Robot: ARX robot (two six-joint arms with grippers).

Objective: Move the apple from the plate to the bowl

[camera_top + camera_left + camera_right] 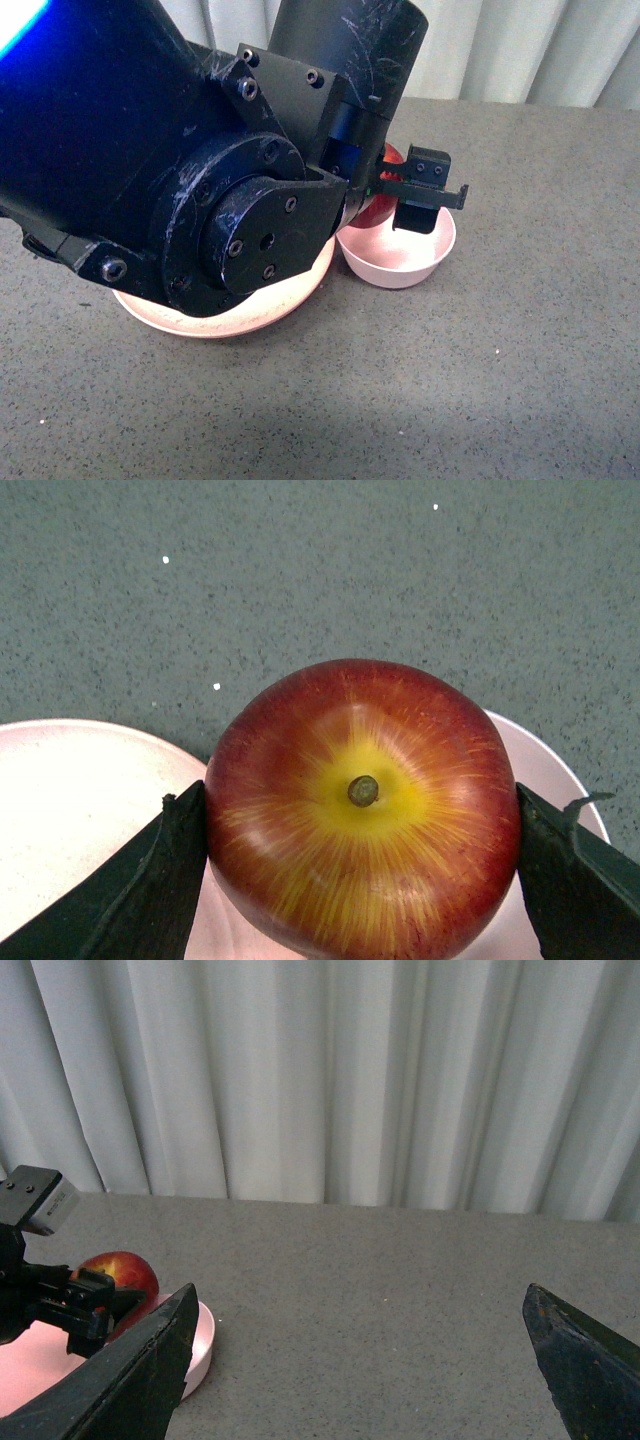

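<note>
My left gripper (405, 192) is shut on the apple (377, 209), a glossy dark-red fruit with a yellow patch round its stem. It holds the apple over the near-left rim of the small pale pink bowl (400, 258). The wide salmon-pink plate (235, 318) lies left of the bowl, mostly hidden under my left arm. In the left wrist view the apple (380, 720) fills the gap between the black fingers (150, 900) of the gripper (358, 810). My right gripper (360, 1360) is open and empty over bare table; from there I see the apple (122, 1270) and bowl (203, 1338).
The grey speckled table (500, 380) stretches to the right of and in front of the bowl. A white curtain (330, 1070) hangs along the far edge. My bulky left arm (150, 150) blocks the left half of the front view.
</note>
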